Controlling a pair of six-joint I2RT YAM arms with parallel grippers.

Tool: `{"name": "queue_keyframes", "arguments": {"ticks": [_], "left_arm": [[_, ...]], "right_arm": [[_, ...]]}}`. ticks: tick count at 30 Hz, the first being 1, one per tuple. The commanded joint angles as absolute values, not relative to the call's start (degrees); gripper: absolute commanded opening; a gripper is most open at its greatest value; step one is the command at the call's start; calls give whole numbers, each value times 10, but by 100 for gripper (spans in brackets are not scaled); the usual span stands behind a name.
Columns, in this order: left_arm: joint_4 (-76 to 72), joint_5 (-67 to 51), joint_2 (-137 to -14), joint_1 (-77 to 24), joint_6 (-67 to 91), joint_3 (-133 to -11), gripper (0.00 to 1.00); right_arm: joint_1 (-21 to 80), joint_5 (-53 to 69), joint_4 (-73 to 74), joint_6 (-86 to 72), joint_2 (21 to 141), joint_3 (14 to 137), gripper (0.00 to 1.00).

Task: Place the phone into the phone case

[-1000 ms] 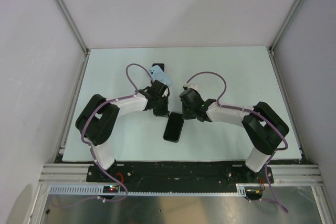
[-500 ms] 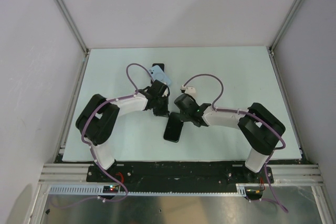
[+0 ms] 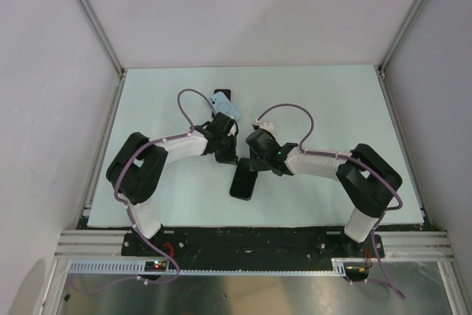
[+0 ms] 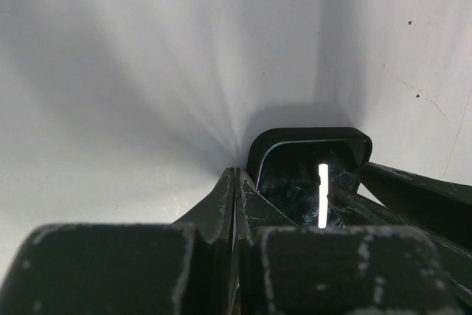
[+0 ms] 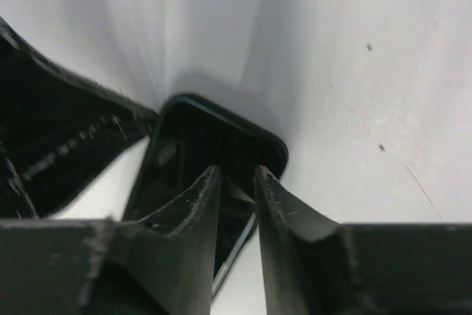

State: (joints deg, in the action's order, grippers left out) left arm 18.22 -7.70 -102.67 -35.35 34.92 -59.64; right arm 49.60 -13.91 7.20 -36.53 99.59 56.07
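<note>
While the phone (image 3: 244, 181) lies flat by the table's (image 3: 346, 101) near edge, about midway along it, both arms reach inward with elbows out and wrists pitched down onto its far end, probably to press it down into its case. Another item, pale blue, sits apart toward the table's centre, beyond the left gripper (image 3: 227, 157). Left wrist: left gripper clenched on nothing, tip at the phone's corner. Right wrist: right gripper (image 5: 237, 173) slightly parted over the phone's end, nothing visibly pinched.
</note>
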Motion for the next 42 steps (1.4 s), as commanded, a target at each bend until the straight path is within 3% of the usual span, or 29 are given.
{"name": "queue_keyframes", "arguments": {"ticks": [1, 6, 17, 25, 42], "left_arm": [[161, -91, -987, -352, 344, -597, 7], [160, -84, -938, -351, 351, -561, 22], [153, -89, -832, -372, 362, -454, 38], [134, -102, -831, -396, 366, -431, 39], [120, -95, -871, -415, 369, -433, 30]], "right_arm": [[476, -92, 180, -350, 932, 562, 35], [481, -87, 188, -358, 868, 544, 49], [548, -11, 108, -450, 812, 410, 50], [574, 5, 67, -485, 818, 392, 50], [586, -46, 67, -491, 869, 396, 47]]}}
